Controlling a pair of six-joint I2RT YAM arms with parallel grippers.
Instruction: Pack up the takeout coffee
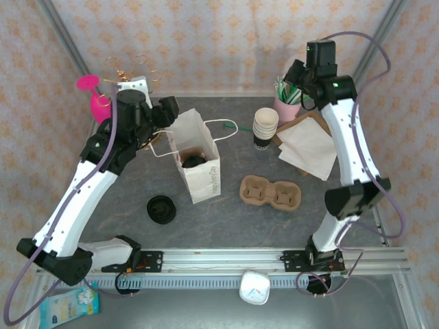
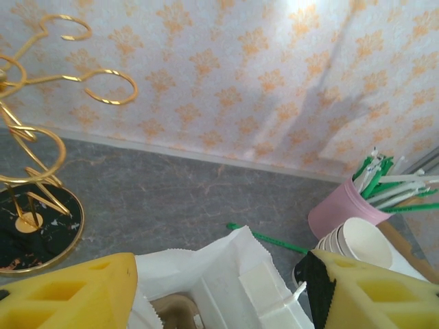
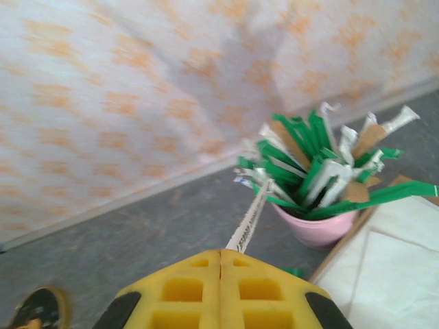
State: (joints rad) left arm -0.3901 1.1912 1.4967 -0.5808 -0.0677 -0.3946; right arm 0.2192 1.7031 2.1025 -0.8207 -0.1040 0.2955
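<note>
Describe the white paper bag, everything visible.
The white paper bag stands upright on the grey table, left of centre, mouth open upward. Creased white paper, folded sides, two thin white loop handles flopped outward, small print down one side. Inside shows the black lid of the takeout coffee. The left pincer hovers near the far-left rim, fingers apart with nothing between them.

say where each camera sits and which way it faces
top external: above and behind both arms, looking down on them and the grey table.
left wrist: over the white paper bag, facing the back wall; its open left gripper shows.
right wrist: facing the pink straw cup; right gripper shut on a wrapped straw.
Both wrist views share the pink straw cup.
</note>
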